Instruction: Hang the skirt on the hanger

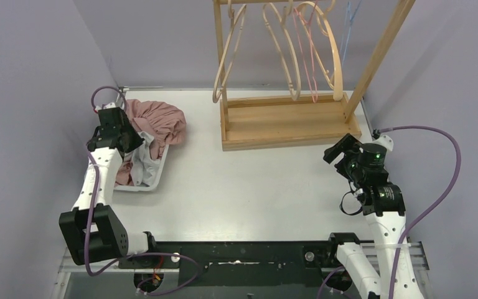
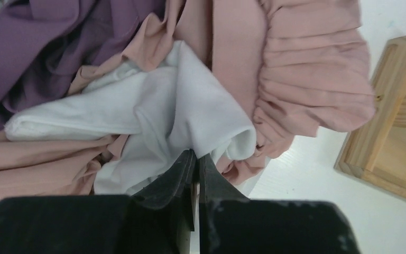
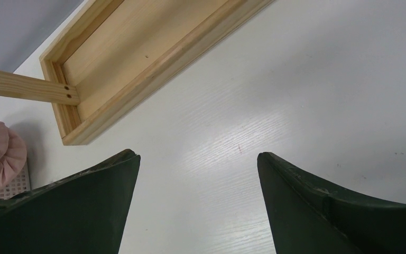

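Well, my left gripper is pinched tight at a white fold; whether it caught cloth, I can't tell. Just beyond, the pink skirt lies heaped left of the wooden rack. My right gripper, jaws wide and empty, hangs off the rack's near right corner, so the left arm is nearer.

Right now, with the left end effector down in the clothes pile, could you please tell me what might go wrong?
1. The left end effector is shut at the white cloth, not clearly on the pink skirt; a lift may bring the wrong garment, or nothing.
2. The skirt lies tangled with the white cloth and a purple garment, so several could come up together.
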Motion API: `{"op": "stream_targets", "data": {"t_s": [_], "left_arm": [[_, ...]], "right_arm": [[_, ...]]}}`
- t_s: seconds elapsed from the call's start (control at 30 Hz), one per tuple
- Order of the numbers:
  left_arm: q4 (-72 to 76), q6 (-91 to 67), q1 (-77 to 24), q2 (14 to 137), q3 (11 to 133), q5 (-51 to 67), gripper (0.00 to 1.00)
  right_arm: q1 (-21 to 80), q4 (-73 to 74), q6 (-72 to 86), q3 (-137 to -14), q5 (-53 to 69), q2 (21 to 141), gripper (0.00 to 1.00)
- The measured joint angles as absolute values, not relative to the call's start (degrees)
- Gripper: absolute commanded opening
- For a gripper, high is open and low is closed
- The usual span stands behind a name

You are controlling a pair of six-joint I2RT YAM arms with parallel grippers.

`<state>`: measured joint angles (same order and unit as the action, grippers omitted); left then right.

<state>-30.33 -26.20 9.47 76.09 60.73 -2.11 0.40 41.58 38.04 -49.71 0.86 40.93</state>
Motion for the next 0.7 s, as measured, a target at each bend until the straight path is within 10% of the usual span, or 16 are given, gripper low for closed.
{"op": "stream_targets", "data": {"t_s": [0.7], "left_arm": [[-33.3, -16.4, -2.9, 56.1, 86.3, 31.2, 0.00]], "right_arm": [[0.4, 43.2, 39.6, -57.6, 3.2, 35.9, 0.87]]}}
